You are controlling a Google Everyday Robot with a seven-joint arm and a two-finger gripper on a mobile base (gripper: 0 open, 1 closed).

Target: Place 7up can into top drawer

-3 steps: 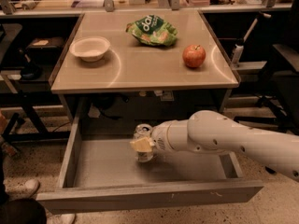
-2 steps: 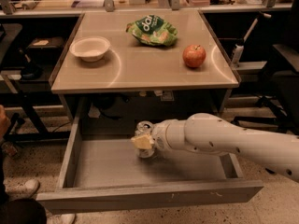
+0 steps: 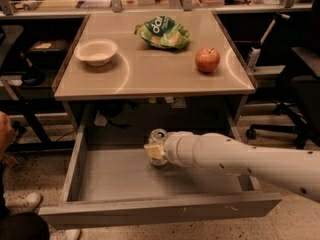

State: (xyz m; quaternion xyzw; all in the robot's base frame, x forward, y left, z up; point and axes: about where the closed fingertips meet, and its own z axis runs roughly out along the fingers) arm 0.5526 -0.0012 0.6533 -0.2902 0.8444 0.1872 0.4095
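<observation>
The 7up can (image 3: 159, 136), silver with a silver top, stands upright inside the open top drawer (image 3: 120, 176), near the middle of its grey floor toward the back. My gripper (image 3: 156, 153) is down in the drawer at the can, shut on it, with a yellowish finger pad (image 3: 152, 151) against the can's front. My white arm (image 3: 235, 159) reaches in from the right and hides the can's right side.
On the tabletop (image 3: 150, 74) above the drawer are a white bowl (image 3: 96, 51), a green chip bag (image 3: 162, 32) and a red apple (image 3: 207, 60). A person's shoe (image 3: 22, 202) and hand (image 3: 5, 131) are at the left. An office chair (image 3: 295, 84) stands at the right.
The gripper and the can have shifted slightly right and toward the back of the drawer. The person's hand at the left has also moved.
</observation>
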